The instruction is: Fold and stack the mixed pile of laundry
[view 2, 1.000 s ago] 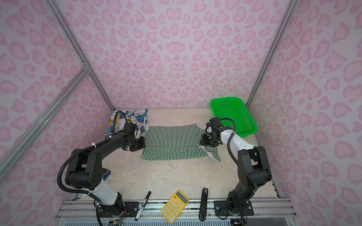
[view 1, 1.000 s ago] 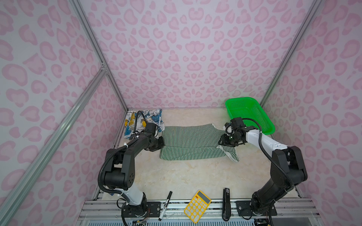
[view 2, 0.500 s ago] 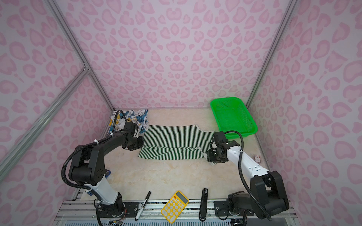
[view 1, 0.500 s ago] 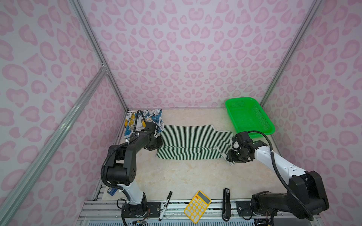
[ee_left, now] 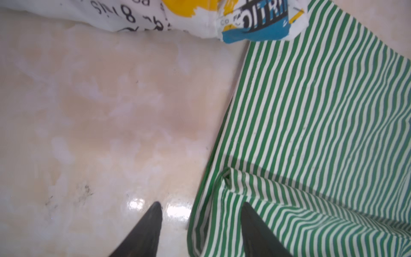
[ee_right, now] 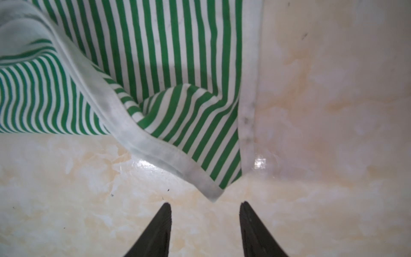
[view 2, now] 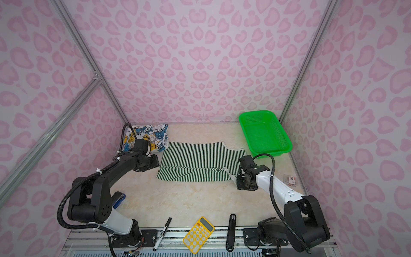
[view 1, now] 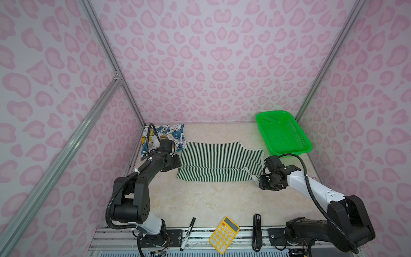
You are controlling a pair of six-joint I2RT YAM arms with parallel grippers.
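The dark-green-and-white striped garment (view 1: 218,162) (view 2: 195,162) lies spread flat in the middle of the table. The white garment with blue, yellow and black print (view 1: 165,135) (view 2: 146,135) lies bunched in the far left corner. My left gripper (view 1: 178,161) (view 2: 156,162) (ee_left: 201,207) is open at the striped garment's (ee_left: 311,133) left edge. One finger stands over the cloth, the other over bare table. My right gripper (view 1: 259,182) (view 2: 235,181) (ee_right: 205,205) is open on bare table. The white-trimmed near right corner of the striped garment (ee_right: 155,55) lies just ahead of its fingertips.
A bright green plastic basket (view 1: 289,152) (view 2: 269,152) stands empty at the far right. Along the front edge lie a marker pen (view 1: 188,233), a yellow calculator (view 1: 224,233) and a black stapler-like tool (view 1: 256,231). A small packet (view 2: 290,179) lies by the right wall.
The left gripper was shut on the striped garment's left edge and has opened. The right arm moved from the garment's far right part to its near right corner.
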